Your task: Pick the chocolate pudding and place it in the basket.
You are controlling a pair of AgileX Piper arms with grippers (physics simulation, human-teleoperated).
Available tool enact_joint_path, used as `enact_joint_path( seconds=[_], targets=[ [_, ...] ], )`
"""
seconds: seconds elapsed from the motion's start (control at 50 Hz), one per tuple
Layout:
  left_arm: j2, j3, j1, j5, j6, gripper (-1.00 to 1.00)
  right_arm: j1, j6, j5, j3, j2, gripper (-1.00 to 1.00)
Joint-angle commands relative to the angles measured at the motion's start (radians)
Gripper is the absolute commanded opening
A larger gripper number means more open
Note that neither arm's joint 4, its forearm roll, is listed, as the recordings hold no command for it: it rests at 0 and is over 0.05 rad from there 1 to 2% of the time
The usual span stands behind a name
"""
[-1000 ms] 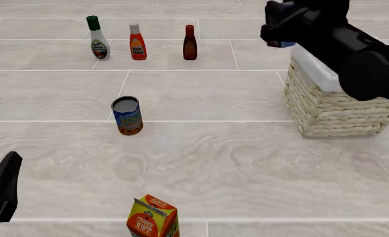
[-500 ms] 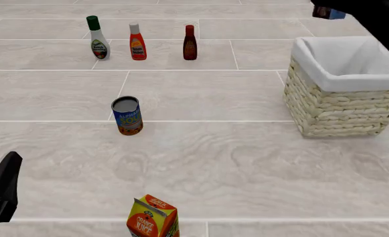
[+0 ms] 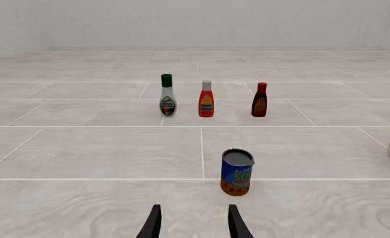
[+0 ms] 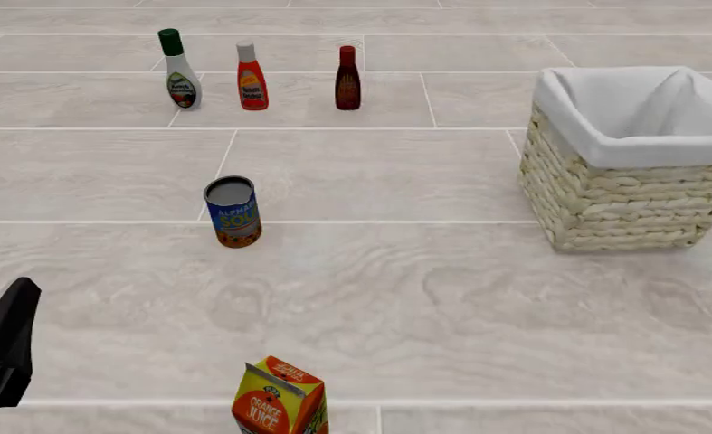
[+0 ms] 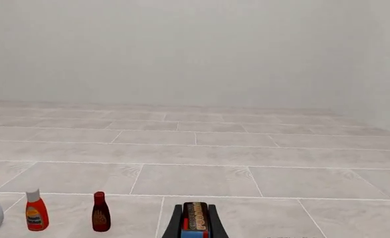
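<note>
- The pudding (image 5: 196, 219) is clamped between the right gripper's (image 5: 196, 229) fingers (seen only in the right wrist view, held above the floor).
- The right arm is not seen in the front view.
- The basket (image 4: 621, 203) is placed at about 2 o'clock in the front view; only its white lining is visible inside.
- The left gripper (image 3: 193, 224) is held with its fingers parted and nothing between them, low at 8 o'clock in the front view (image 4: 4, 348).
- The can (image 4: 232, 212) is stood upright near centre, at 10 o'clock.
- Three bottles (image 4: 251, 76) are lined up at 11 o'clock.
- The juice carton (image 4: 280, 398) is seen at 6 o'clock.
</note>
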Motion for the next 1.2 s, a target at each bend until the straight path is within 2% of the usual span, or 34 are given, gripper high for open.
enact_joint_path(
  seconds=[0.02,0.18,0.58,0.7,0.9,1.2],
  targets=[
    [0.0,0.0,0.0,0.0,0.0,1.0,-0.073,0.024,0.052,-0.049,-0.004,-1.0],
    [0.0,0.0,0.0,0.0,0.0,1.0,-0.112,0.054,0.117,-0.092,0.023,-1.0],
    [0.0,0.0,0.0,0.0,0.0,1.0,-0.19,0.068,0.161,-0.102,0.05,-1.0],
    [0.0,0.0,0.0,0.0,0.0,1.0,-0.197,0.074,0.176,-0.111,0.065,-1.0],
    [0.0,0.0,0.0,0.0,0.0,1.0,-0.207,0.117,0.227,-0.156,0.133,-1.0],
    [0.0,0.0,0.0,0.0,0.0,1.0,-0.189,0.114,0.281,-0.216,0.177,-1.0]
  ],
)
